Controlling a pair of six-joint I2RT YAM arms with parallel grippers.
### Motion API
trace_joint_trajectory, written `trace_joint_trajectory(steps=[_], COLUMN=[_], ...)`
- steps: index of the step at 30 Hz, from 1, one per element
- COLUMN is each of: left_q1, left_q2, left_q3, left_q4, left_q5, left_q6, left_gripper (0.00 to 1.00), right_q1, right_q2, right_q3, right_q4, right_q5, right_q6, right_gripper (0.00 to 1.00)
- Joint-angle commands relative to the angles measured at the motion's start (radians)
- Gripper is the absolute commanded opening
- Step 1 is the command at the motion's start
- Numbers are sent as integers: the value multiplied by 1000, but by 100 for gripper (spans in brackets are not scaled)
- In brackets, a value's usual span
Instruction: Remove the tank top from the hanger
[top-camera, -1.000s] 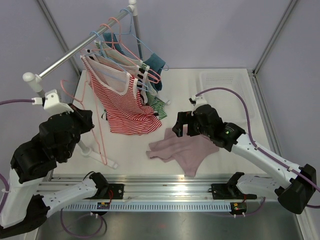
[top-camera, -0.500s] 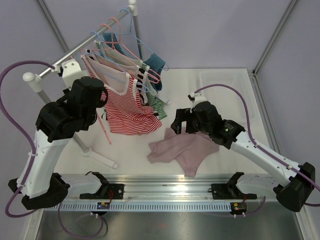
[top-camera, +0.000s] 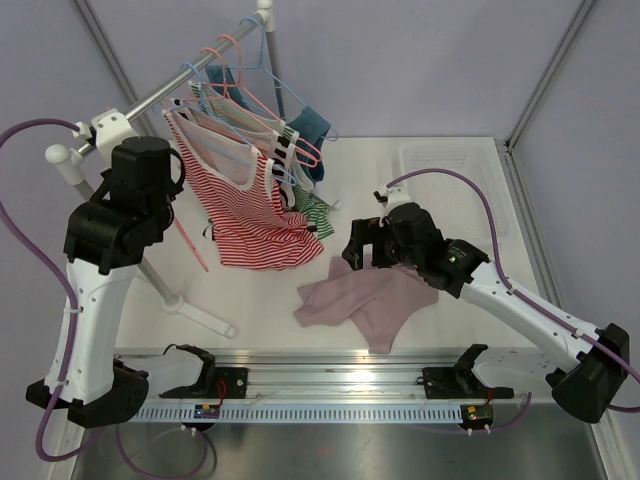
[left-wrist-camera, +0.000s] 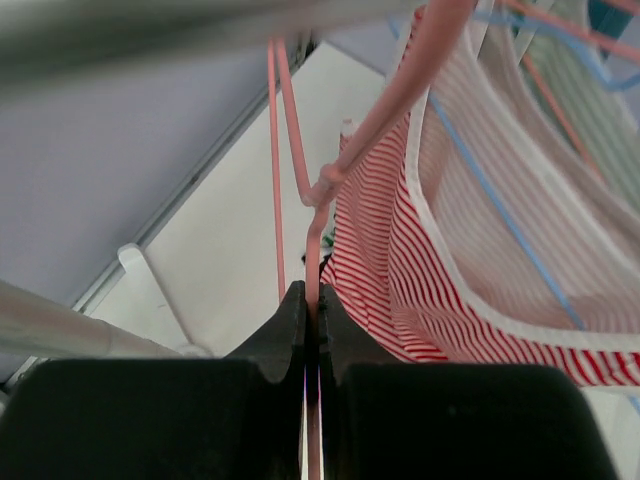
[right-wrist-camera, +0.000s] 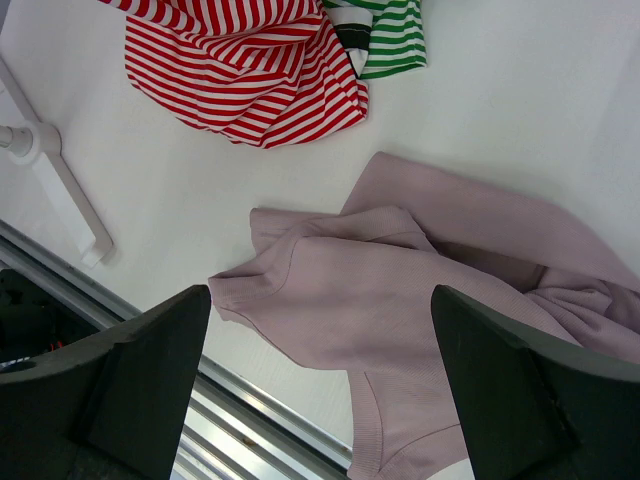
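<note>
Top external, white table (top-camera: 262, 300), lilac walls (top-camera: 430, 60), pink hanger (left-wrist-camera: 312, 250) in left jaws

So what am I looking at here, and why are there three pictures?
These are two robot arms bolted at the near edge of a table. The wide picture comes from a fixed camera above and behind them. The other two come from small cameras on each wrist, looking past that arm's own fingers.

The left end effector is pinched shut on a pink hanger, which is empty, next to a red-striped tank top by the clothes rail. The right end effector is open and holds nothing. It hovers above a mauve shirt that lies crumpled on the table. A green-striped garment lies next to the tank top's hem.
</note>
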Motion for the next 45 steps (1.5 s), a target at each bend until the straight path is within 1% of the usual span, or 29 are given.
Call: trace_joint_trajectory(steps=[1,4,7,10,11,12,13,14,15,16,18,19,21,22,25,29,32,33,34,35,36,37,38,39,40,42,43,44,45], left_q1=[32,64,75,83,87,87,87,87,87,87,87,87,87,87,87,87,87,87,87,87,87,87,87,87,87,87,87,87,87], left_q2=[-35,-52,-82,-102,-102,-104,-106,-109,-119,-128,-145,-164,-179,-190,-245,-323,-404,-452,-472,-492,-513,-524,-532,-537,-547,-558,-560,-558,-560], left_q3=[-102,-193,-273,-314,-316,-316,-308,-304,-298,-285,-284,-284,-278,-281,-307,-319,-350,-366,-373,-374,-373,-362,-357,-353,-347,-347,-347,-344,-344], left_q4=[118,154,191,212,212,212,212,212,212,212,230,237,238,240,257,267,315,330,351,359,364,372,375,379,388,395,396,395,395], left_q5=[108,158,189,206,211,220,228,232,251,263,304,358,431,456,553,680,816,876,899,919,953,970,987,1013,1012,993,992,992,990], left_q6=[18,7,-5,-7,-7,-4,-2,0,1,4,24,29,42,47,59,89,116,127,130,135,136,141,142,145,141,124,124,124,124], left_gripper=[0,0,0,0,0,13,23,30,46,53,62,70,79,99,99,99,99,99,99,99,99,99,99,99,99,99,99,99,99], right_q1=[3,3,3,13,17,20,31,40,46,59,72,77,80,82,80,85,86,86,86,86,86,86,85,86,85,80,76,56,42], right_q2=[15,65,105,176,191,211,245,259,274,300,326,354,383,415,486,558,576,576,567,558,544,509,486,462,408,357,319,301,276], right_q3=[47,71,93,91,93,94,96,88,83,70,51,44,25,21,5,-7,-18,-16,-10,-6,2,20,33,46,80,125,179,210,278], right_q4=[26,-14,-68,-118,-137,-154,-189,-198,-209,-212,-201,-183,-165,-157,-138,-111,-74,-63,-66,-69,-86,-100,-117,-149,-166,-227,-249,-266,-302], right_q5=[-17,-43,-29,28,69,87,106,132,141,147,147,143,147,153,172,161,105,104,104,111,118,144,163,184,233,284,322,336,344], right_q6=[-32,-59,-72,-59,-56,-48,-39,-30,-25,-16,9,12,36,44,70,82,54,50,46,38,37,32,23,21,15,-2,-9,-31,-45], right_gripper=[99,99,99,100,100,99,99,99,99,100,99,100,99,100,99,88,59,39,30,26,20,17,11,0,0,0,0,0,0])
